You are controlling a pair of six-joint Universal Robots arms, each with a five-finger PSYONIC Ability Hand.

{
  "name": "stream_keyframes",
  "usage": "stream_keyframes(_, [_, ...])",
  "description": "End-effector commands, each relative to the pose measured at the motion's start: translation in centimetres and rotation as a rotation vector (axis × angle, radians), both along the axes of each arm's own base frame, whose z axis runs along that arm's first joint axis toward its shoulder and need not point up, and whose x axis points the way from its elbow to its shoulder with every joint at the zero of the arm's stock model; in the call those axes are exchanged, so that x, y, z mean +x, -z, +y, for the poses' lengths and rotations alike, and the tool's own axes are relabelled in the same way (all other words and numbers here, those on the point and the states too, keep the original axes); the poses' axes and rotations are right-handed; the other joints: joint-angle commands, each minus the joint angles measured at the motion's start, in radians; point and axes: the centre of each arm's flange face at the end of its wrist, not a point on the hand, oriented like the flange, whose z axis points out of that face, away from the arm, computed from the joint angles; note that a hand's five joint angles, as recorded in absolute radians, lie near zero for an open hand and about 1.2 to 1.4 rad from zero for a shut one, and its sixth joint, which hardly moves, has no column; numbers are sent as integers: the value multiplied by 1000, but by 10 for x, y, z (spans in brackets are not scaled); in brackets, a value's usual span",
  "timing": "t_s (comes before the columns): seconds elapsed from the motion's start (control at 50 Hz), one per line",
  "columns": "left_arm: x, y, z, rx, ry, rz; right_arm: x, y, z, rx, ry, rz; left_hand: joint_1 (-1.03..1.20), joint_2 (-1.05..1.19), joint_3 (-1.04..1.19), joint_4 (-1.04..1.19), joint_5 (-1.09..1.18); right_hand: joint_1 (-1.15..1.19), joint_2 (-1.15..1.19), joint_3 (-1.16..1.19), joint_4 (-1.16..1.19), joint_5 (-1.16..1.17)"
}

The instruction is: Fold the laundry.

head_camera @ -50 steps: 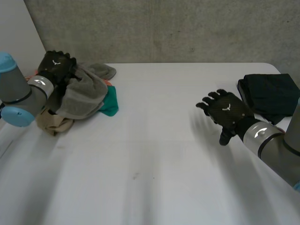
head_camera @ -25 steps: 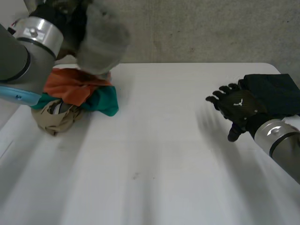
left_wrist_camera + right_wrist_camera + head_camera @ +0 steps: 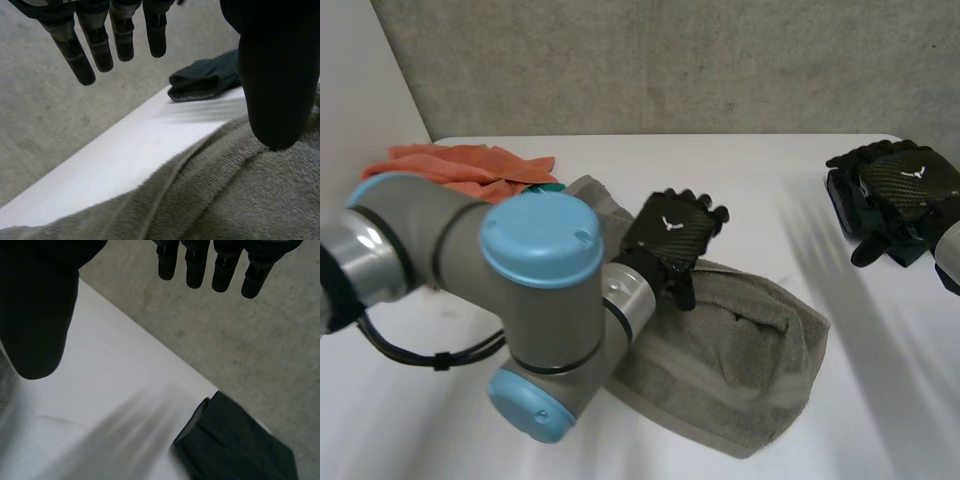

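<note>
A grey towel [image 3: 740, 350] lies crumpled on the white table [image 3: 740, 190], in the middle toward the front. My left hand [image 3: 672, 238] hovers over the towel's back-left part, open. In the left wrist view its fingers [image 3: 100, 45] are straight and the thumb hangs just above the grey towel [image 3: 225, 200], holding nothing. At the back right, my right hand [image 3: 900, 190] is open above a dark folded cloth [image 3: 838, 205]. In the right wrist view its fingers [image 3: 200, 265] are straight and the dark folded cloth [image 3: 240, 445] lies beyond them.
An orange cloth [image 3: 460, 165] with a bit of teal cloth [image 3: 552, 186] beside it lies at the back left, partly behind my left arm [image 3: 535, 300]. The dark folded cloth [image 3: 205, 82] sits near the table's far edge. A grey wall stands behind the table.
My left hand lifted the grey towel off the pile at the back left, swung it to the middle and let it go. My right hand drew back over the dark cloth.
</note>
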Motion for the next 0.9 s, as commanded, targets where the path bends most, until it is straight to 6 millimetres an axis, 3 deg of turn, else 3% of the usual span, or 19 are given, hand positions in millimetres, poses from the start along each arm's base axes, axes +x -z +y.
stream_keyframes(0.02, [44, -42, -13, -41, -96, 38, 0, -2, 10, 127, -9, 2, -25, -17, -16, -13, 1, -49, -33, -32, -33, -49])
stream_keyframes(0.1, [71, -47, -16, -36, -157, 32, 2, 1, 23, 250, -21, 1, -17, -9, -7, -4, 10, -49, -33, -32, -33, -49])
stream_keyframes(0.14, [87, -37, -18, -12, -192, 4, 3, 7, 31, 309, -38, 8, -8, 0, 1, 5, 18, -49, -33, -32, -33, -49])
stream_keyframes(0.24, [127, -13, -47, 23, -303, -66, 14, 22, 41, 347, -79, 18, 77, 85, 86, 90, 103, 10, 27, 28, 27, 11])
stream_keyframes(0.36, [144, 16, -66, 87, -294, -118, 36, 42, 38, 312, -142, 21, 224, 232, 233, 237, 250, 78, 95, 95, 94, 78])
stream_keyframes(0.4, [143, 29, -72, 121, -268, -127, 38, 49, 31, 309, -140, 25, 259, 267, 269, 272, 285, 140, 156, 157, 156, 140])
stream_keyframes(0.52, [137, 42, -84, 119, -244, -119, 41, 58, 7, 329, -115, 14, 259, 267, 269, 272, 286, 242, 259, 260, 259, 243])
stream_keyframes(0.66, [117, 57, -96, 106, -207, -102, 40, 60, 4, 346, -113, 23, 251, 259, 260, 263, 277, 269, 286, 286, 285, 269])
stream_keyframes(0.78, [83, 79, -102, 105, -143, -112, 40, 64, 7, 361, -117, 21, 239, 247, 248, 252, 265, 257, 274, 274, 273, 258])
stream_keyframes(0.9, [68, 97, -117, 95, -128, -118, 41, 61, 5, 353, -118, 22, 250, 259, 260, 263, 277, 231, 248, 248, 247, 231])
